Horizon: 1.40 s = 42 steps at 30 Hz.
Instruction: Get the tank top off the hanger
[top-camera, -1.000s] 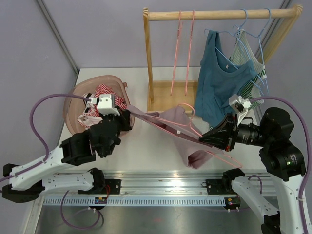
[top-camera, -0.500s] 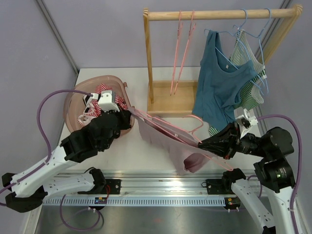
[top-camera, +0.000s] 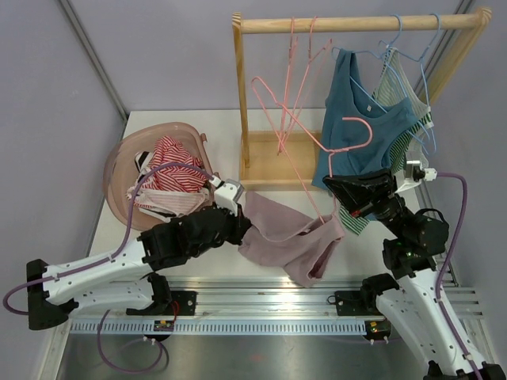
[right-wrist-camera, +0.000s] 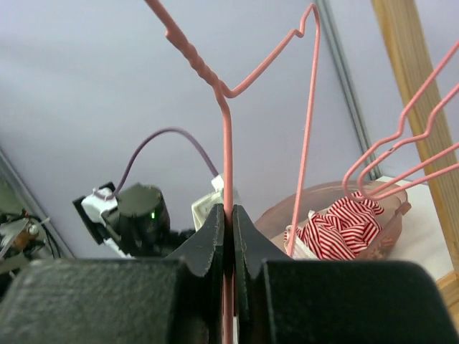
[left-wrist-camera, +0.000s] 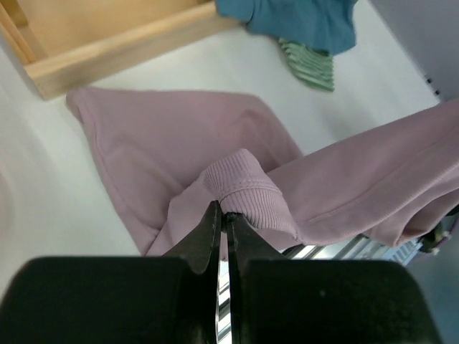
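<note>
The mauve tank top (top-camera: 281,237) hangs above the white table, right of centre near the front. My left gripper (top-camera: 242,225) is shut on its ribbed edge (left-wrist-camera: 244,185) at the cloth's left side; in the left wrist view the gripper (left-wrist-camera: 222,213) pinches that folded edge. My right gripper (top-camera: 333,184) is shut on the pink wire hanger (top-camera: 285,119) and holds it raised and tilted above the table. The right wrist view shows the gripper (right-wrist-camera: 231,209) clamped on the wire (right-wrist-camera: 226,143). The hanger's low end meets the cloth near the right strap; I cannot tell whether it is still threaded.
A wooden rack (top-camera: 356,24) stands at the back with two empty pink hangers (top-camera: 295,55), a teal top (top-camera: 356,134) and a green striped top (top-camera: 404,127) on blue hangers. A pink basket (top-camera: 119,158) with red striped clothes sits at the left.
The right gripper swung the hanger up and back, out from the cloth. The left gripper moved right and toward the front with the tank top, which now hangs slack above the table.
</note>
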{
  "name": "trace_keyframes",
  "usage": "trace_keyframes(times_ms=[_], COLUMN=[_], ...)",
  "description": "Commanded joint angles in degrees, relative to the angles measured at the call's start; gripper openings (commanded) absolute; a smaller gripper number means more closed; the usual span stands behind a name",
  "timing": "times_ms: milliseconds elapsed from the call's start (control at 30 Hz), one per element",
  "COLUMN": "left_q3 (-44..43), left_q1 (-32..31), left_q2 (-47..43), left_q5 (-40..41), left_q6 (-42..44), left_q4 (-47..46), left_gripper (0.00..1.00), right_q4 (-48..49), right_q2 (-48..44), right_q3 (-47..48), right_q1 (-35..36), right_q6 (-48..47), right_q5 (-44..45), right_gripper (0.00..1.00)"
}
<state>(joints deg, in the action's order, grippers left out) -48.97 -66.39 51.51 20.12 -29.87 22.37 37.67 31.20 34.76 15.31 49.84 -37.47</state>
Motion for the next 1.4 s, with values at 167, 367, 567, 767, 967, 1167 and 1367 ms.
trace_keyframes(times_ms=[167, 367, 567, 767, 967, 1167, 1367], left_q3=[1.5, 3.0, 2.5, -2.2, -3.9, -5.3, -7.5], left_q1=[-0.4, -0.4, -0.4, -0.3, 3.0, 4.8, 4.9], left_q2=[1.4, 2.4, 3.6, 7.1, 6.2, 3.6, -0.4], left_q5=[12.2, 8.2, 7.9, 17.3, 19.4, 18.0, 18.3], left_q6=[-7.4, -6.3, -7.0, -10.6, -11.0, -9.7, -9.7], left_q4=[2.9, -1.4, -0.4, 10.7, 14.9, 17.3, 23.4], left_gripper=[0.00, 0.00, 0.00, 0.00, 0.00, 0.70, 0.99], right_q4=[-9.6, 22.2, 22.4, -19.3, -40.5, -54.0, -61.9], right_q2=[-7.6, -13.1, -12.4, -14.7, -13.6, -2.7, 10.9], right_q3=[3.9, -13.0, -13.6, 3.6, 12.0, 24.3, 37.9], right_q1=[-0.1, -0.1, -0.1, -0.1, -0.1, -0.1, -0.1], right_q6=[-12.5, -8.8, -10.6, -19.5, -22.2, -23.0, -23.4], right_q5=[18.2, 31.0, 30.8, 30.8, 33.7, 34.0, 37.1], right_gripper=[0.00, 0.00, 0.00, 0.00, 0.00, 0.00, 0.00])
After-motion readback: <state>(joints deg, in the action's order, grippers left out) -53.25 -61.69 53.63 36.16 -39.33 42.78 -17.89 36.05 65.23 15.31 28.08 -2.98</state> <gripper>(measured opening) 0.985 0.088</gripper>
